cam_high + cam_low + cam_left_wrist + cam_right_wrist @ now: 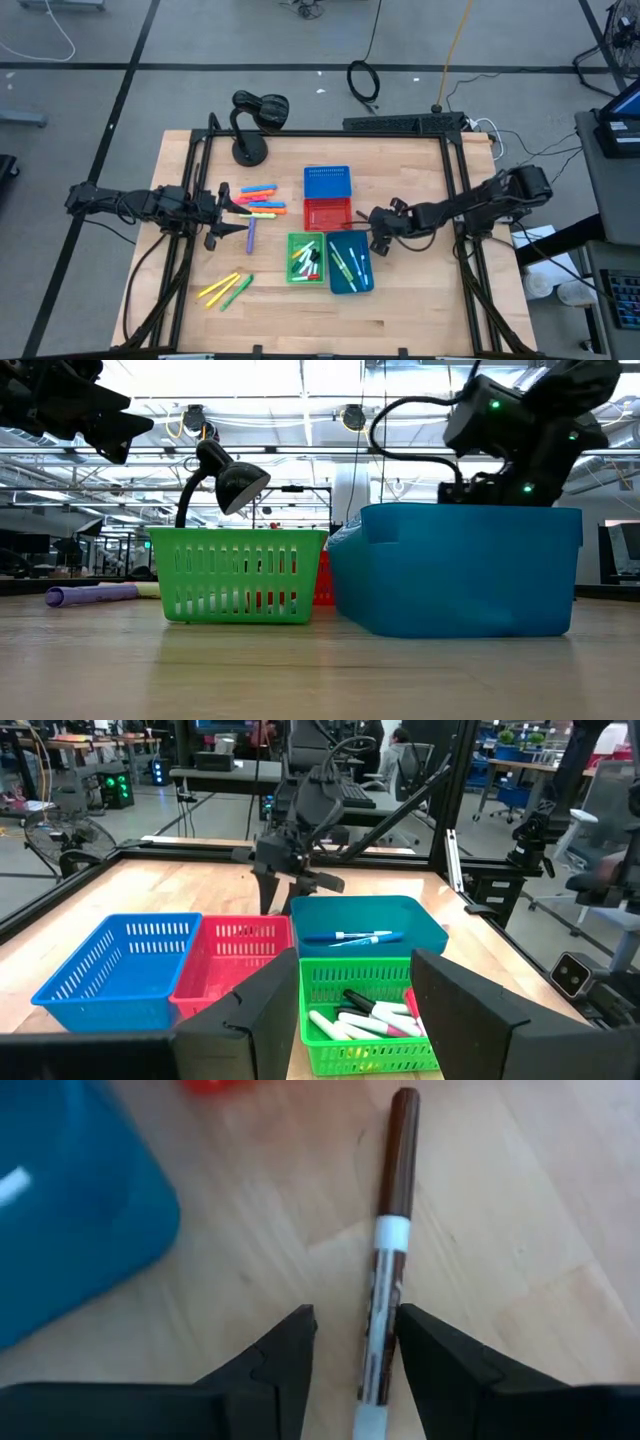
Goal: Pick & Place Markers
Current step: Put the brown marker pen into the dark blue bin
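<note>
The brown marker [388, 1270] runs off the frame's lower edge between the fingers.

Black desk lamp [255, 118] at table's [420, 310] far edge; blue basket [327, 182] touching red basket [327, 213].

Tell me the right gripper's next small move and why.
Probably close: the right gripper is open, its fingers straddling the brown marker lying on the table beside the teal bin. Shutting them should secure it for lifting.

No readable text, labels, brands or numbers anywhere, print on the brown-capped marker [385, 1280] too blurred
</note>
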Robot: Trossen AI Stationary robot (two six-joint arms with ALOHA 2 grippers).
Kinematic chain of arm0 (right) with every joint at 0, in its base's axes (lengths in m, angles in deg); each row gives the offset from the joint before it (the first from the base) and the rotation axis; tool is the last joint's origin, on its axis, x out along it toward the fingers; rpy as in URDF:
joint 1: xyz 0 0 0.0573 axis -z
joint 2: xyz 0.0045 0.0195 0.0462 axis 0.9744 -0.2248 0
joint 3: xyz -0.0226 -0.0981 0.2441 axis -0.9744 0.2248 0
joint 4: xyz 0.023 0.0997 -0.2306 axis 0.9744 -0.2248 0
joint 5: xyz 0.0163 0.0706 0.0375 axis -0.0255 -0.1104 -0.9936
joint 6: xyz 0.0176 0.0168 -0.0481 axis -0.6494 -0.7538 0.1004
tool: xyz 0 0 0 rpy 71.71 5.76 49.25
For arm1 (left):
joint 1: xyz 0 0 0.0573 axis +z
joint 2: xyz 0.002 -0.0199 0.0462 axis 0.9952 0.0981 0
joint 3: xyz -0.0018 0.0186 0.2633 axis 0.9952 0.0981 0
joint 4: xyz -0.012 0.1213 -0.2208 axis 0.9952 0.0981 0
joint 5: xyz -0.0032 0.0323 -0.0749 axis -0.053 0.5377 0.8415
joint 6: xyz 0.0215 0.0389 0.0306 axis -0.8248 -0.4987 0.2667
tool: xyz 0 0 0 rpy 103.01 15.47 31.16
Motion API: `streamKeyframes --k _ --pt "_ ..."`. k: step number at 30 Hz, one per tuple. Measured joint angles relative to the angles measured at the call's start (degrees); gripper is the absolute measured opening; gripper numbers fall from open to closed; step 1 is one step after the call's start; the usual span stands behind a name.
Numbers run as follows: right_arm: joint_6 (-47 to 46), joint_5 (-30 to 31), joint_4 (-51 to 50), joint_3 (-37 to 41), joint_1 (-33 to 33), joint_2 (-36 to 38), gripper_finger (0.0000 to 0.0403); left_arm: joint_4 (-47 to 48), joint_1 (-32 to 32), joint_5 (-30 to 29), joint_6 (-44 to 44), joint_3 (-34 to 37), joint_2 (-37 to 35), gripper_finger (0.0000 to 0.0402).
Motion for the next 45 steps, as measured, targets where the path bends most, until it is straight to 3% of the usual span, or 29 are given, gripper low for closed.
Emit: streamKeyframes --k 6,14,45 --pt "-0.18 -0.95 -0.07 0.13 0.08 -1.99 0.0106 0.00 0.00 0.00 -0.01 0.00 0.02 0.0198" --pt "-0.20 -1.89 -0.73 0.20 0.15 -1.76 0.0018 0.00 0.02 0.00 0.00 0.00 0.02 0.0198" --pt "-0.37 -1.97 -0.84 0.26 0.15 -1.84 0.0016 0.00 0.02 0.00 0.00 0.00 0.00 0.0198"
